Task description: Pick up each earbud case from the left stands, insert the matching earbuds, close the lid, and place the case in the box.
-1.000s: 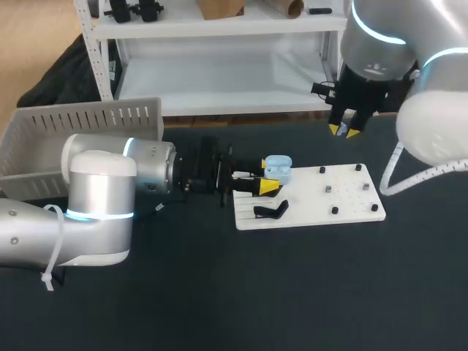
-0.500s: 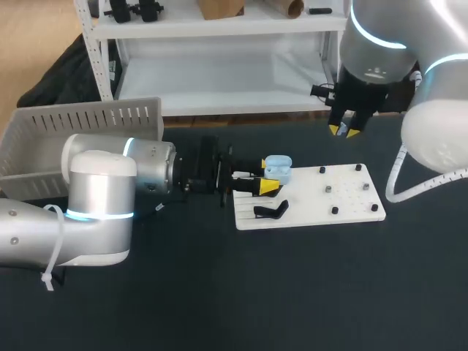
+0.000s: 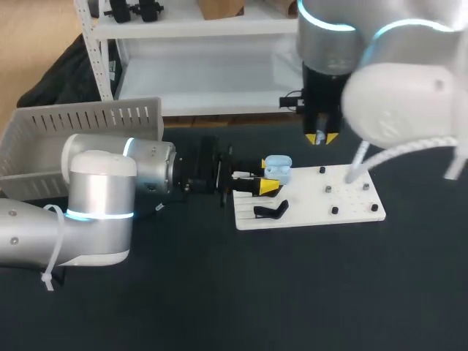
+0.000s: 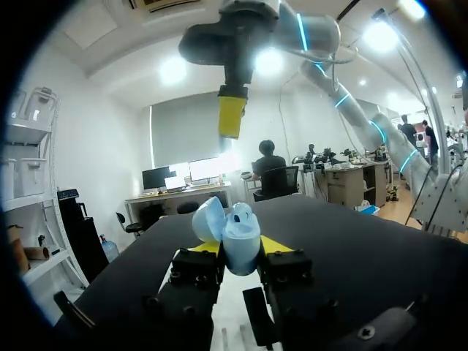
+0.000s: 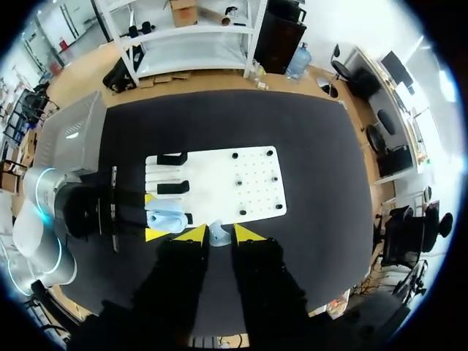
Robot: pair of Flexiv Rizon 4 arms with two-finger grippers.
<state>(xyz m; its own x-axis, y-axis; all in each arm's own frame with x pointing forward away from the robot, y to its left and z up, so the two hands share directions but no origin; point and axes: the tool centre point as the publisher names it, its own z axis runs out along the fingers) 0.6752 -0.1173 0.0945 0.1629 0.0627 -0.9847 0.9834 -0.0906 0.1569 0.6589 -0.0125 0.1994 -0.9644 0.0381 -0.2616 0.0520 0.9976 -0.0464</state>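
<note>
Centrally, the left gripper [image 3: 268, 175] clamps the open light-blue earbud case [image 3: 278, 167] over the white board's [image 3: 355, 203] left end; the right gripper [image 3: 320, 137], above the board's rear edge, pinches a small earbud [image 5: 217, 235].

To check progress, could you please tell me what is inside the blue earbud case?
Lid open, the blue earbud case sits in the left tool; its cavity shows in the left wrist view.
</note>
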